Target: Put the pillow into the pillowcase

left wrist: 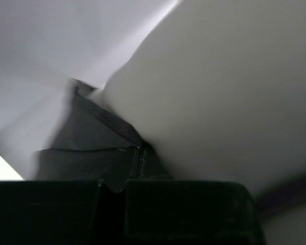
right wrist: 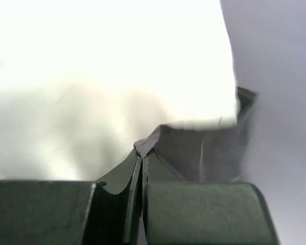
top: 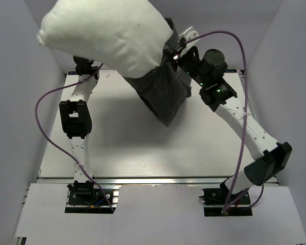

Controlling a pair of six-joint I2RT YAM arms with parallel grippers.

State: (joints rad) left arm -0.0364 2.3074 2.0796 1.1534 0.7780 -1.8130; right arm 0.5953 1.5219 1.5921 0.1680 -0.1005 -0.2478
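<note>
White walls [top: 15, 112] box in a pale table [top: 117, 153], and above it both arms hold the work aloft. The pillow [top: 107, 33] sits high over the far left, its lower end tucked into the pillowcase [top: 166, 97], which droops below it toward the table's middle. The left gripper [left wrist: 112, 185] is clamped on a fold of the dark case edge right beneath the pillow. The right gripper [right wrist: 138, 178] pinches the case hem on the other side. The pillow looks light, plump and compressible, the case limp and liable to slip, so the hem at the mouth seems the soundest place to hold.
</note>
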